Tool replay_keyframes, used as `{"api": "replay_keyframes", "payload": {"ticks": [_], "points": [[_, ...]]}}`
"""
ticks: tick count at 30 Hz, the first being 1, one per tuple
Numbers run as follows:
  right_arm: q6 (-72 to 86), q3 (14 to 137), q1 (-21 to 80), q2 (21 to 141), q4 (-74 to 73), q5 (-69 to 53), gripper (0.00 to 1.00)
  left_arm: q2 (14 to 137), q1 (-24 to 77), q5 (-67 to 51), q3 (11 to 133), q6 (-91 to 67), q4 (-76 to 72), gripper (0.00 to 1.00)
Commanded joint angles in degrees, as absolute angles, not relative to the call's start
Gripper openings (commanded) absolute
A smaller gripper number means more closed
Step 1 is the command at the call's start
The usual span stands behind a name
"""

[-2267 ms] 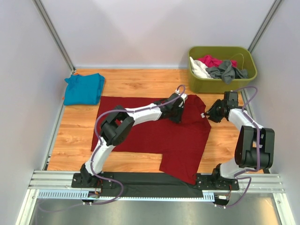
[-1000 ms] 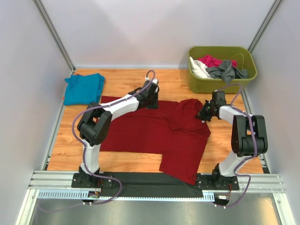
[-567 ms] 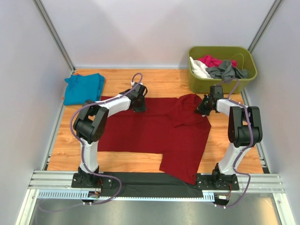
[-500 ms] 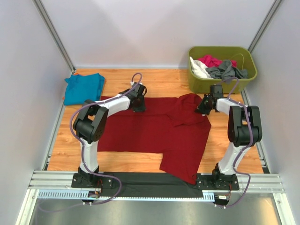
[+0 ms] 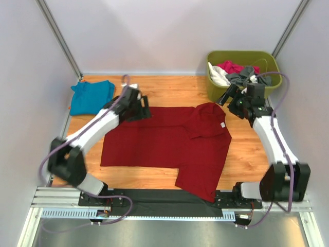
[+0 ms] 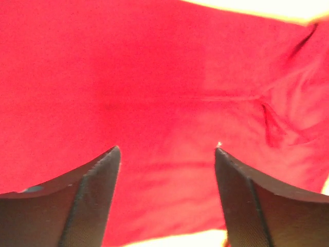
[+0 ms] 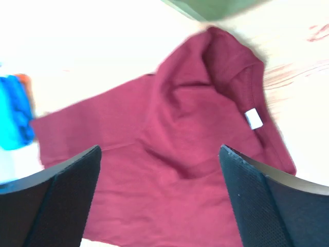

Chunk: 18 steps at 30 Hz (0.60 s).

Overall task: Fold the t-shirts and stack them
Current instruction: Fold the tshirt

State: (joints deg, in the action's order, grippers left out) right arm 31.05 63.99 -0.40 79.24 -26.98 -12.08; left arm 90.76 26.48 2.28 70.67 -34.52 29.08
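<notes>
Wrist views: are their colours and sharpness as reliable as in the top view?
Left wrist view: the large dark red cloth t-shirt looks bright saturated red, and the wooden table is washed out to pale yellow. Right wrist view: blurred, the table burnt almost white, yet the small white label can be seen. Top external view: even light, sharp, truest colours.

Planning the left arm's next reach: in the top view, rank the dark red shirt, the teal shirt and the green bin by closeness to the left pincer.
1. The dark red shirt, directly beneath the left pincer.
2. The teal shirt, to the pincer's left at the table edge.
3. The green bin, in the far right corner.
</notes>
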Motion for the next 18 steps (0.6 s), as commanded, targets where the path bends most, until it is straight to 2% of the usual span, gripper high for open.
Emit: {"api": "replay_keyframes", "payload": {"ticks": [1, 5, 9, 13, 18], "points": [[33.04, 59.61, -0.26, 70.68, -35.83, -11.08, 1.0, 74.74, 22.69, 7.82, 59.65, -43.48, 39.36, 0.82], [36.99, 52.49, -0.26, 62.68, -42.44, -8.88, 1.0, 58.65, 17.32, 9.66, 46.78, -56.47, 45.77, 0.83], [42.09, 45.63, -0.26, 54.87, -47.19, -10.19, 1.0, 46.09, 13.63, 16.68, 39.39, -66.94, 59.2, 0.76], [43.77, 39.39, -0.26, 50.37, -51.58, -10.11, 1.0, 41.75, 10.91, 18.1, 32.98, -70.66, 61.0, 0.71], [43.24, 36.57, -0.26, 48.78, -54.58, -10.9, 0.98, 46.92, 4.77, 19.07, 29.53, -69.79, 57.84, 0.68]]}}
